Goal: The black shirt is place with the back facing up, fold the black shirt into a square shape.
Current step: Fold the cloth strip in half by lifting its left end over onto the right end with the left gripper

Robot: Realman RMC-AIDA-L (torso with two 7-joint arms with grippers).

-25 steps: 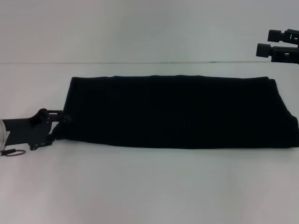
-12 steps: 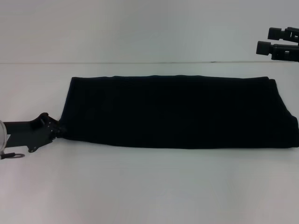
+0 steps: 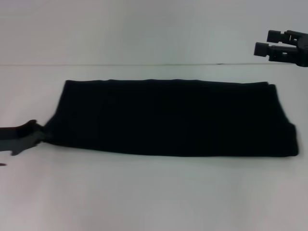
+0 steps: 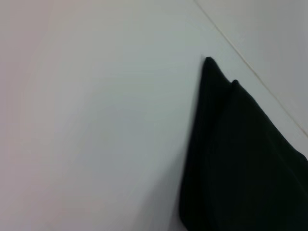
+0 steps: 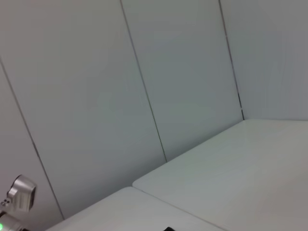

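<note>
- The shirt [image 3: 173, 118], a long black band folded lengthwise, lies across the middle of the white tabletop [image 3: 154, 192]; in the last second the whole band has slid toward the robot's left, its left end now nearer the table's left side and its right end drawn in from the right side of the head view.
- The slide reads as a drag: the cloth moved as one piece, flat and without visible bunching, so the strip stays tidy, though it is still a long rectangle and the cross-folds that would make a square look yet to be done.
- The left hand [image 3: 42, 132], low at the tabletop's left side, has pulled back outward with the cloth and meets the shirt's near left corner; it appears clenched on that corner, though the grip itself is dark against the fabric.
- The left wrist view shows only the shirt's pointed corner against bare tabletop.
- The right hand [image 3: 263, 42] hangs high above the far right, well clear of the shirt, its two fingers apart and grasping nothing; it has shifted slightly inward.
</note>
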